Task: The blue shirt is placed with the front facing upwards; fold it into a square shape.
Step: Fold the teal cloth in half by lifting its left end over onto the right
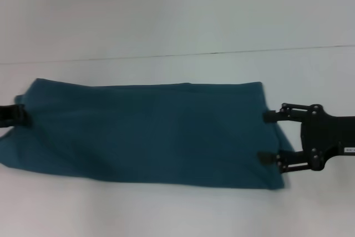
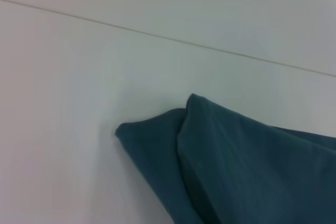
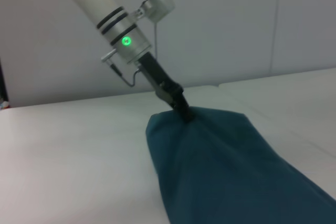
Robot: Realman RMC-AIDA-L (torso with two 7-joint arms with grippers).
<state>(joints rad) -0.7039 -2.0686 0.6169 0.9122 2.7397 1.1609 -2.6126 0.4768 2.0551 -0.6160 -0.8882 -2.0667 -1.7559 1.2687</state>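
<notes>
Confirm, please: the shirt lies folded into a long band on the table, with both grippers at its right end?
Not quite: only the right gripper is at the shirt's right end; the head view shows the left gripper at the left end. The rest holds.

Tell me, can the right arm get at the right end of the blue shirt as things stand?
Probably yes. The right gripper is open at the right edge of the blue shirt, fingers spread along it, with nothing between. The left gripper is far off at the opposite end.
</notes>
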